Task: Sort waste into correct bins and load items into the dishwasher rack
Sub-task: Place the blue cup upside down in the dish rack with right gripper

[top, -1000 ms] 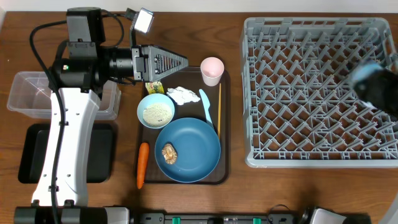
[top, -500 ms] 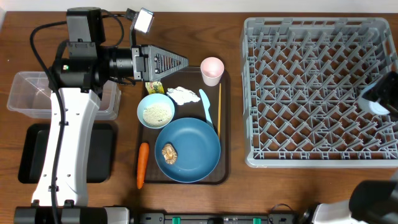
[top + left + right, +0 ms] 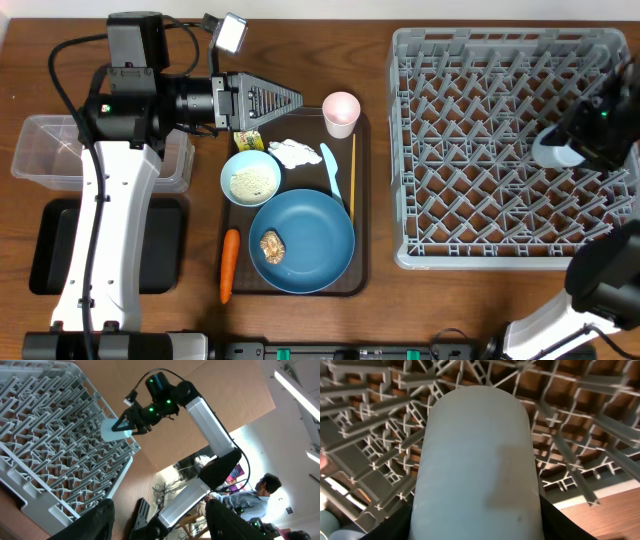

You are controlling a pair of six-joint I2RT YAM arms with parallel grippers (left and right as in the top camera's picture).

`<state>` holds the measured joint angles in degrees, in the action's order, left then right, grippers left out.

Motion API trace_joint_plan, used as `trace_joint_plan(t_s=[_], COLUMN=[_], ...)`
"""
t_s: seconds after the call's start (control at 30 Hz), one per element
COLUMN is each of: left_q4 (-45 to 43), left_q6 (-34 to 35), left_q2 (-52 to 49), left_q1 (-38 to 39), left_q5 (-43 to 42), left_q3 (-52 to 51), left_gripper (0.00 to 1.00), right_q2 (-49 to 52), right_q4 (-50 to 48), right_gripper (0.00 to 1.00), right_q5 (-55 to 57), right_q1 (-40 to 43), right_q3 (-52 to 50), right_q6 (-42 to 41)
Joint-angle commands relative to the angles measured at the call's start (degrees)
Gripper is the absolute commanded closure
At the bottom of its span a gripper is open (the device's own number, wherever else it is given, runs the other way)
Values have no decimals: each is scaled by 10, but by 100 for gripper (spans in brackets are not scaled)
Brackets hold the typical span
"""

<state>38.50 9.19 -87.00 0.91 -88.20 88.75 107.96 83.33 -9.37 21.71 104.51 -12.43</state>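
Nearest, the carrot [image 3: 229, 265] and the blue plate [image 3: 310, 235] with its brown lump [image 3: 271, 246] lie on the brown tray [image 3: 362, 200] exactly as a second ago. Just beyond them the bowl [image 3: 250, 178], knife [image 3: 332, 170], chopstick [image 3: 353, 170], napkin [image 3: 290, 152] and pink cup [image 3: 341, 113] are likewise unmoved.

The one change is on the right. The right gripper [image 3: 572, 145] has swung in from the right edge and now carries the light blue cup [image 3: 553, 153] over the right side of the rack [image 3: 497, 258], about midway between near and far. In my judgement this is the placing step for the first dish, since the rack holds nothing else and all the waste is unsorted. The cup looks low among the pegs, though I cannot tell whether it touches them.

Its jaws are clamped on the cup, with dark fingers at both lower sides of it in the wrist view. Farther off, the left gripper [image 3: 161, 505] hovers by the tray's far left corner, where it was, jaws wide and empty.
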Motion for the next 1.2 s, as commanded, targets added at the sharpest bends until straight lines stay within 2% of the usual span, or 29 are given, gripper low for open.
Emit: trace_joint_plan(t_s=[0.0,0.5,0.57,0.67,0.9,0.97,1.03,1.13,1.17], left_q4=[-2,-2,-2,-2,-2,1,12,47,59], left_q6=[2,2,1,1,1,1,1,-5,-18], left_q2=[2,2,2,2,2,2,2,2,0], left_q1=[0,0,0,0,0,1,5,28,44], left_q5=[-11,-11,-11,-11,0,45,123,322,417], left_q3=[3,3,3,3,3,3,3,2,2], left_gripper=[40,40,40,40,40,39,39,35,35], right_q2=[16,23,23,23,21,16,4,-30,-49], right_q4=[7,30,25,21,16,26,30,24,14], right_gripper=[49,44,41,23,19,18,16,15,14], right_q5=[14,54,49,48,-9,-48,-90,-155,-174], right_q1=[-9,-7,-7,-8,-8,-8,-11,-23,-29], right_q3=[3,-20,-28,-33,-7,14,32,57,63], right_q6=[0,2,3,3,23,47,78,122,127])
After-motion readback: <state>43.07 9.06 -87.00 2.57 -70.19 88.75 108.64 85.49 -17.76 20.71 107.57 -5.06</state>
